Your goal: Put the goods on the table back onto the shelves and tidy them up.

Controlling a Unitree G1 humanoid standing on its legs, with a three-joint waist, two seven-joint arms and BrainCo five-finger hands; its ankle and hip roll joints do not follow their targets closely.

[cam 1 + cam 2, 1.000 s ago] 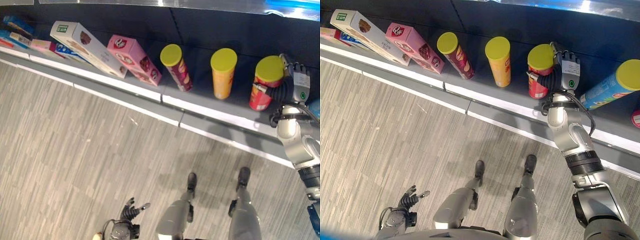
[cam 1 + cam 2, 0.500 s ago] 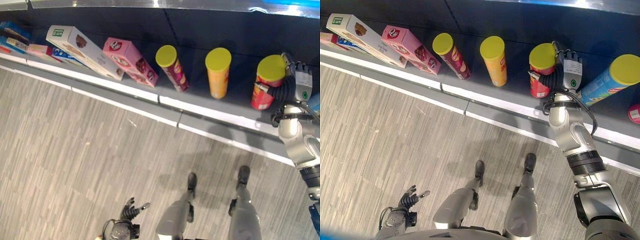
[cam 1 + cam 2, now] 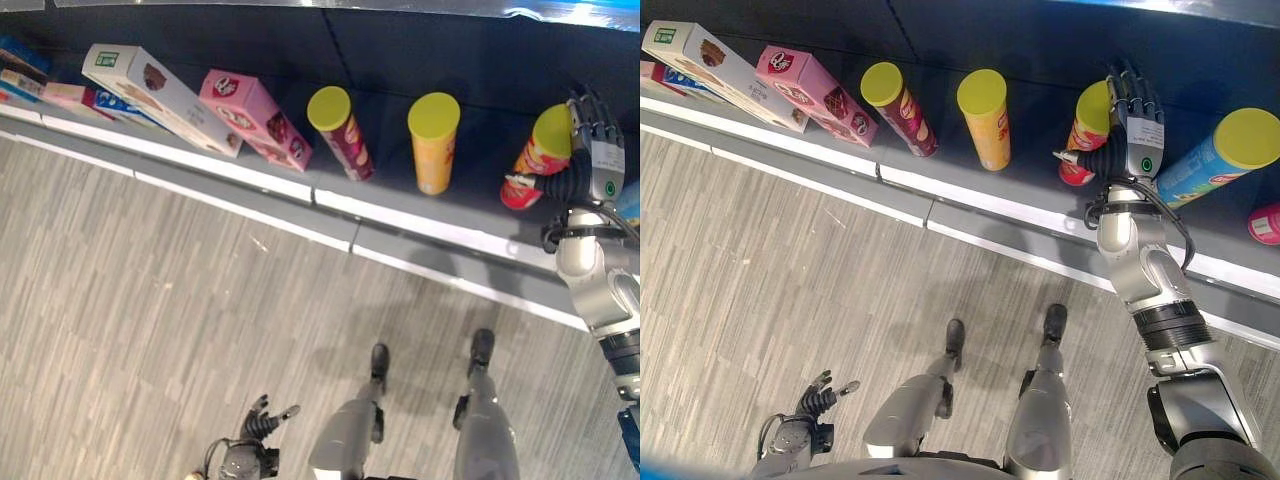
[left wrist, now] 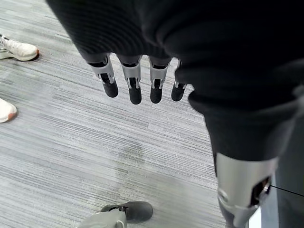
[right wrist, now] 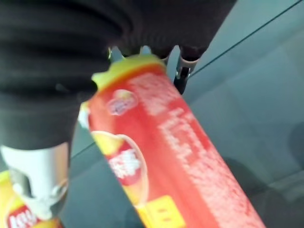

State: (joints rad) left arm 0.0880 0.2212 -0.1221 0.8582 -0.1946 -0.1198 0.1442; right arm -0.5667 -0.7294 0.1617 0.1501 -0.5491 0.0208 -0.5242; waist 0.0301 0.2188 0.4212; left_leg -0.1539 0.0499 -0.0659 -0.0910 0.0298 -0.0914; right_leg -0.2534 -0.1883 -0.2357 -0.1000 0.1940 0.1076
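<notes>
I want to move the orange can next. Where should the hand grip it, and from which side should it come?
Grip the orange can around its middle, coming from the open aisle side of the shelf. It stands upright with free gaps to the maroon can and the red can, so fingers fit around it.

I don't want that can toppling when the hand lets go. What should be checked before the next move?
1. Red chip can upright on the shelf: not ok, it leans.
2. Right hand at the can: ok, fingers straight, beside it.
3. Gap to the orange chip can: ok.
4. Blue chip can apart from the hand: ok, close.
5. Can's base seated flat: cannot tell.
6. Left hand idle, low over the floor: ok.
</notes>
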